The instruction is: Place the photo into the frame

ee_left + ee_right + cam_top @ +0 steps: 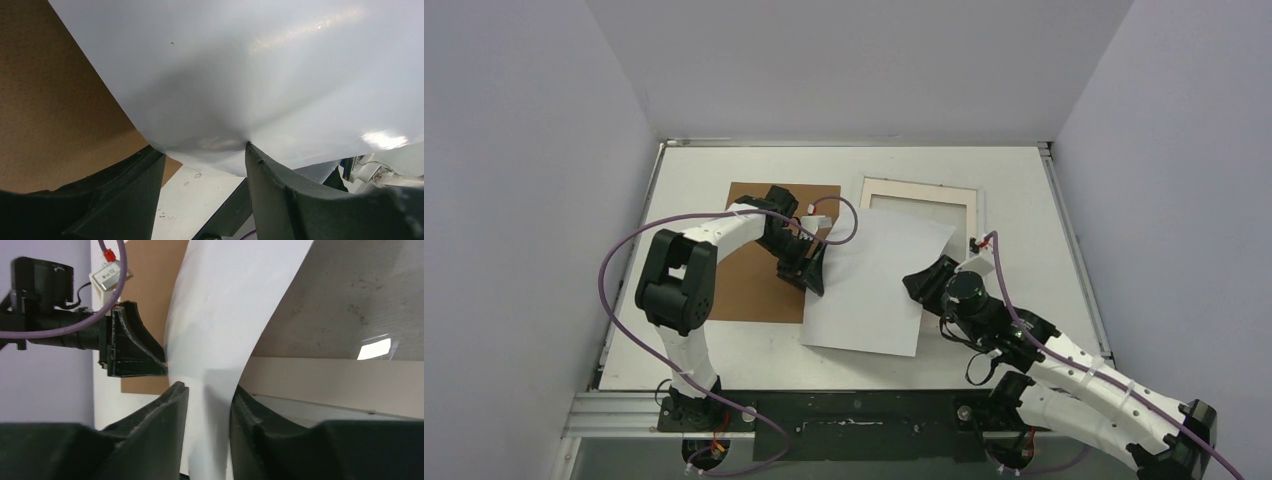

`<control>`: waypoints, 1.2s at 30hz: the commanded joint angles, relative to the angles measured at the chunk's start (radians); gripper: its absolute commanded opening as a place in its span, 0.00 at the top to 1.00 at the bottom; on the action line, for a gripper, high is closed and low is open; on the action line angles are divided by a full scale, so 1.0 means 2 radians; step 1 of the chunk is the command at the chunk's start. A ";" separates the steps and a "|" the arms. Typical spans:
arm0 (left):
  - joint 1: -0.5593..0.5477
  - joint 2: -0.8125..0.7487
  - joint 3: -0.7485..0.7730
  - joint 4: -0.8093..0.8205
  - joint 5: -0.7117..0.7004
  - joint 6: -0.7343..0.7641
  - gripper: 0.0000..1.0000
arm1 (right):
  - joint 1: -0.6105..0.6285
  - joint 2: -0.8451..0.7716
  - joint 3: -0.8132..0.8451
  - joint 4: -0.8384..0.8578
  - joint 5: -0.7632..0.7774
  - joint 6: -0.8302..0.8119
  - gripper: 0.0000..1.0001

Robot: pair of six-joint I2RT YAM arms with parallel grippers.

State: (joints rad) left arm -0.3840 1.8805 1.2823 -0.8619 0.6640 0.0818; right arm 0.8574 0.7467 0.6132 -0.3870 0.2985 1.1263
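Two pincers are flanking the photo (874, 285), which is showing only its blank white back and is bowing upward between them. The left pincer (809, 268) is sitting at the sheet's left edge with its jaws standing well apart. Both fingertips (152, 152) are touching the buckled edge, and bare table (200, 200) is showing through the gap below it. The right pincer (921, 283) is sitting at the opposite edge, its fingers (172, 407) straddling the sheet with a narrow gap between them. They are not actually pinching the paper. Beyond the right pincer, the frame (919, 181) is lying flat on the table, and the photo's far corner is overlapping its near side. Under the left pincer and stretching away from the photo, a brown board (759, 290) is lying flat, with the sheet's left edge covering its border.
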 commanded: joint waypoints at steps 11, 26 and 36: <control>0.083 -0.031 0.105 -0.063 0.054 0.001 0.04 | -0.062 0.171 0.231 -0.098 0.010 -0.184 0.95; 0.136 -0.036 0.098 -0.054 0.029 0.005 0.04 | -0.199 0.264 0.269 -0.142 -0.074 -0.325 0.95; 0.136 -0.035 0.093 -0.051 0.029 0.007 0.04 | -0.199 0.294 0.290 -0.170 -0.059 -0.372 0.95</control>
State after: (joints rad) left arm -0.1123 1.8458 1.4658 -0.9764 0.7120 0.0856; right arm 0.4576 1.3193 1.1553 -0.7002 0.1768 0.4496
